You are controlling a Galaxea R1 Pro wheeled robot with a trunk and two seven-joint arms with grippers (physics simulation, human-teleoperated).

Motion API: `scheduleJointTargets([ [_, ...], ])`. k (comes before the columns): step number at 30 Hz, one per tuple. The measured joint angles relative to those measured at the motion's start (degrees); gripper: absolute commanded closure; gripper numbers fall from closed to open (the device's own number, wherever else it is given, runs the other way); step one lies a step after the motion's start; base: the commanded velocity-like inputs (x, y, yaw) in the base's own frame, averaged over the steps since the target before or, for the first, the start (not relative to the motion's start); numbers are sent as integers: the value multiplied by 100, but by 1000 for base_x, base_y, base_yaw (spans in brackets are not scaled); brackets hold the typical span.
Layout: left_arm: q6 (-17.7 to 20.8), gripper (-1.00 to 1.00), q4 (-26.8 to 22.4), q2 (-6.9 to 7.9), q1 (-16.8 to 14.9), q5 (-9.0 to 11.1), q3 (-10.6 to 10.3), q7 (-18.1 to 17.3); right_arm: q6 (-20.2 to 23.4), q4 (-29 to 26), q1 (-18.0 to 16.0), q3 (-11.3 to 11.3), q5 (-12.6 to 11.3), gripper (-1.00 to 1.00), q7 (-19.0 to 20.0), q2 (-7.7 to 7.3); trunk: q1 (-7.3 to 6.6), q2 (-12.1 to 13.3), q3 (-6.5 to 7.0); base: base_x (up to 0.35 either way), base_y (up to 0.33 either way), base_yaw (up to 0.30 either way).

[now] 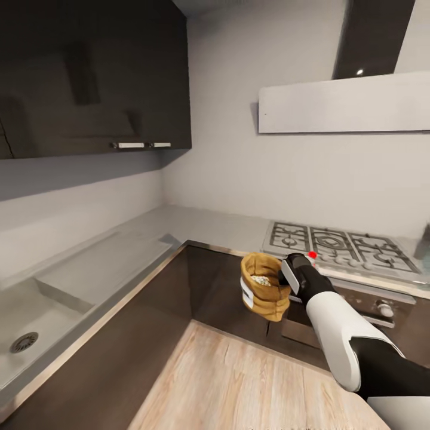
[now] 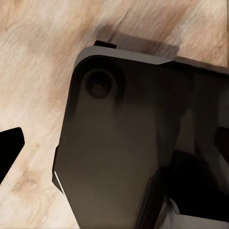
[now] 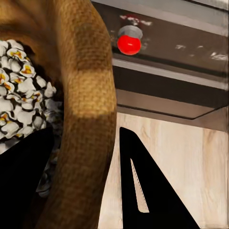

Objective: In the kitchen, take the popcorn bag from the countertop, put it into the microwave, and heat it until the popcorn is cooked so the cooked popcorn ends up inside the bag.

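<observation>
Carrying a popcorn bag (image 1: pixel 263 288) in mid-air with the right tool (image 1: pixel 288 276), in the corner of a kitchen with dark cupboards and pale grey walls. Hanging clear of the grey steel surface (image 1: pixel 197 224), just in front of the dark cupboard fronts, beside the gas hob (image 1: pixel 337 245) and above the wood floor (image 1: pixel 239 382). Bag upright, mouth facing up, with popcorn (image 1: pixel 260 279) inside.

Seen close from the right wrist: right tool (image 3: pixel 86 191) pinching the bag's (image 3: pixel 88 95) thick rolled rim, one dark finger inside the mouth, the other outside. White puffy popcorn (image 3: pixel 21 102) with yellow flecks lying well below the rim. Beyond the bag, a red knob (image 3: pixel 129 44) on a dark panel.

From the left wrist: wood floor (image 2: pixel 33 62), part of the robot's dark base (image 2: pixel 119 143), and one dark finger tip (image 2: pixel 9 148) at the edge. Cannot tell whether the left tool is spread or pressed together.

Likely step: moving the bag across the room. Best done with the mouth level, since the bag is open and the popcorn could spill on a steep tilt. Worth holding the pinch firm, the soft rim being the one point of hold. Sensible to turn slowly and stay clear of the cupboard edge and hob.
</observation>
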Motion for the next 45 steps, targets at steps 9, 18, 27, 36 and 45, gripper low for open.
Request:
scheduleJointTargets([
  [9, -3, -100, 0, -8, 0, 0, -1, 9, -1, 0, 0, 0, -4, 100, 0, -3, 1, 0, 0, -26, 0, -287],
  [18, -8, -100, 0, -14, 0, -2, -1, 53, -1, 0, 0, 1, -1, 100, 0, 3, 4, 0, 0, -284, 0, -287],
  [27, -8, -100, 0, -11, 0, 3, -1, 52, 0, 0, 0, 0, -2, 100, -1, 2, 4, 0, 0, -333, 0, -287],
  [36, -8, -100, 8, -11, 0, -13, -8, 46, 0, 7, 0, 0, 2, 100, 0, -52, 1, 0, 0, -205, 0, -287],
  [45, -8, -100, 2, -10, 0, -6, -6, 51, -1, 8, 0, 0, -3, 100, 0, -59, 0, 0, 0, -3, 0, -287],
])
